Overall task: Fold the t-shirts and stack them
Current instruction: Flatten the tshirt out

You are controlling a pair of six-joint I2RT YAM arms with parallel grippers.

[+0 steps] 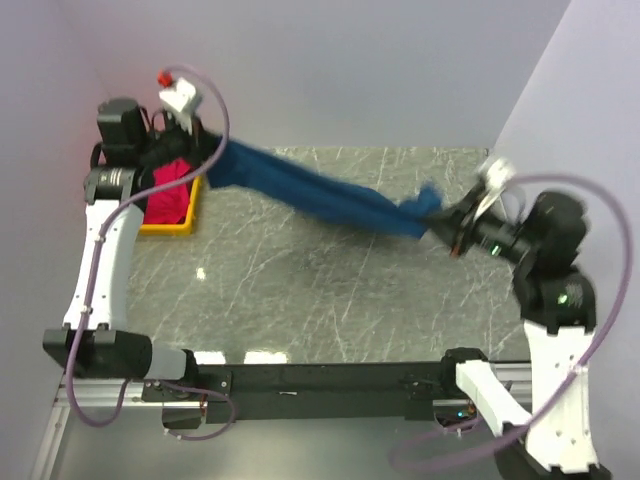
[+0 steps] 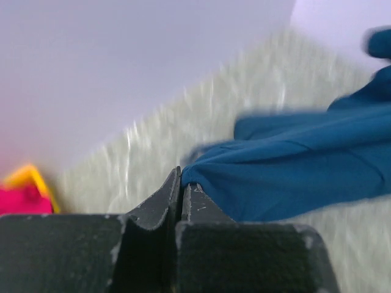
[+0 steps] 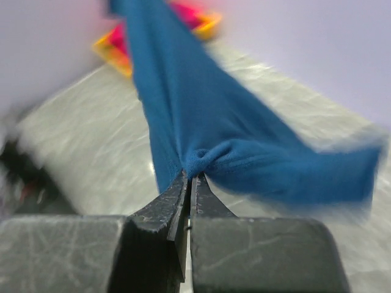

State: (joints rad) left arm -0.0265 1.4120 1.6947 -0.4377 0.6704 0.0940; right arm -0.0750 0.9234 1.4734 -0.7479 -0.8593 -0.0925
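The blue t-shirt (image 1: 320, 200) is off the table (image 1: 300, 300), pulled into a long, sagging band that starts high up to the right of the yellow bin (image 1: 165, 229) and runs away from it toward the far side of the table. The cloth is a soft matte knit of a deep, even blue. It is bunched and narrow at both ends and wider in the middle, with long creases running along its length. At the end far from the bin a loose flap of cloth sticks out past the grip.

The left gripper (image 2: 182, 177) is high above the table, to the right of the bin. Its dark, scuffed fingers are clenched on a corner of the blue t-shirt, with the fabric puckering out from between the tips. The right gripper (image 3: 187, 177) is well away from the bin, across the table. It is also clamped tight on the shirt, with a gathered knot of knit at its tips.

The pink t-shirt (image 1: 170, 195) lies crumpled inside the bin, bright red-pink against the walls. The bin is a small rectangular tub of smooth, hard plastic, standing on the table at the corner near the left arm. The tabletop is glossy grey-green stone with thin white veins.
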